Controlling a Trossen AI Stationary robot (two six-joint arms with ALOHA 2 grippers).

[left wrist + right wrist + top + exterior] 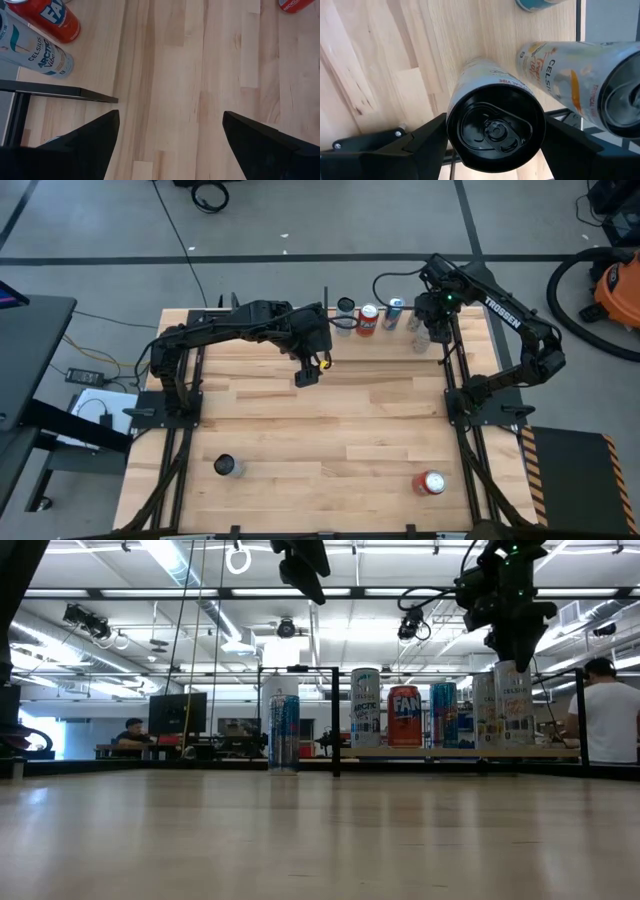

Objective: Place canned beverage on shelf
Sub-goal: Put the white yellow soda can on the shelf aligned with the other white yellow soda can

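The shelf (400,345) is a pale panel edged by black rods at the table's far right. On it stand a dark-topped can (346,308), a red can (368,319), a blue can (394,311) and two pale cans. My right gripper (495,131) points straight down, shut on the nearer pale can (513,705), whose black top (495,127) faces the wrist camera. The other pale can (580,75) stands close beside it. My left gripper (310,372) hangs open above the bare table middle (170,120), holding nothing. My right gripper has the pale can's upper wall, just under the black rim (454,107), pinched between its two fingers (420,140), one on each side. The fingers come from above, pointing down. The can is upright, and in the low view its base (513,743) is level with the shelf board.
Two cans are on the table near its front edge: a dark-topped one (227,466) at the left and a red one (430,483) at the right. Bare planks lie between them. People sit at desks in the room behind the table (610,715).
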